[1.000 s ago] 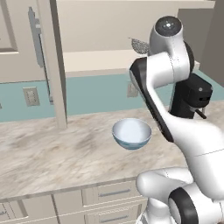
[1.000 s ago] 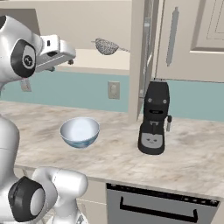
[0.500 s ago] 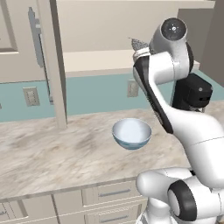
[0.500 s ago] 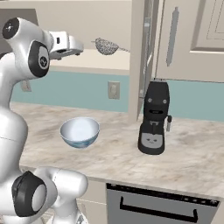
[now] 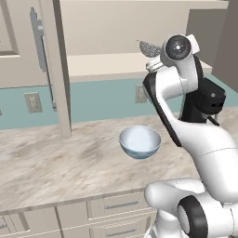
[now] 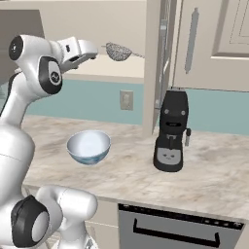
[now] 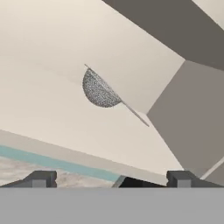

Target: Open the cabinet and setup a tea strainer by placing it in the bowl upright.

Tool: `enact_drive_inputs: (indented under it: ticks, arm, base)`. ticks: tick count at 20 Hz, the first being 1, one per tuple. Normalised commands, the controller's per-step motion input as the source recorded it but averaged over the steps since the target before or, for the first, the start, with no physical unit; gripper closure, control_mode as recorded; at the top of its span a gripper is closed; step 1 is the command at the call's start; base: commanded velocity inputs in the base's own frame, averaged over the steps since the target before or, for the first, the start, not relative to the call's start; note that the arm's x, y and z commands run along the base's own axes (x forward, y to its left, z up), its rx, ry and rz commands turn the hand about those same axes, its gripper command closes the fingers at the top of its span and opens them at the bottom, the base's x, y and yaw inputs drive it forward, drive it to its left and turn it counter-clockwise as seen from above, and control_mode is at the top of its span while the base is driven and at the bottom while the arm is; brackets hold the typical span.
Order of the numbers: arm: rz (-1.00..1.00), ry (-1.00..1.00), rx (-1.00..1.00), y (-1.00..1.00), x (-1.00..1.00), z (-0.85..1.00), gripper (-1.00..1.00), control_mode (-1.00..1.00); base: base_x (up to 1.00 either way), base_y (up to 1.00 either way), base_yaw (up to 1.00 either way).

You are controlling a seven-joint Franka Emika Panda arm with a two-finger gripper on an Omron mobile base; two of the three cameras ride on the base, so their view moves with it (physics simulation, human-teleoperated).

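With the cabinet (image 5: pixel 46 56) doors swung open, the gripper (image 7: pixel 109 179) hangs before the shelf (image 6: pixel 121 73), jaws spread wide and empty, facing the tea strainer (image 7: pixel 99 89) that sits on it, a little way ahead; the bowl (image 5: pixel 139 141) waits on the counter (image 5: pixel 60 162) below. A clean pick likely means advancing level and closing on the mesh basket's rim, not its thin handle

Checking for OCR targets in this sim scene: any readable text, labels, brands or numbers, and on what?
None readable.
Coffee machine: no brand or label, only blank pale marks on its front.
Cabinet, bowl, tea strainer, wall outlet: no markings.
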Motion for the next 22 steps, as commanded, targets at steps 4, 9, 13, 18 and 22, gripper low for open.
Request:
enact_drive_inputs:
  ticks: [4,9,13,18,22]
  arm:
    - [-0.11,0.10,0.00,-0.41,0.35,0.06,-1.00,-1.00]
    - [0.00,0.10,0.00,-0.13,0.29,0.13,-1.00,-1.00]
    - [0.01,0.07,-0.04,0.00,0.43,0.02,-1.00,-1.00]
    - [0.00,0.02,0.00,0.00,0.49,-0.03,-1.00,-1.00]
    - [0.00,0.00,0.00,0.00,0.60,-0.13,-1.00,-1.00]
  base:
    - [0.00,0.00,0.00]
    - [0.00,0.00,0.00]
    - [0.00,0.00,0.00]
    - [0.00,0.00,0.00]
    - [0.00,0.00,0.00]
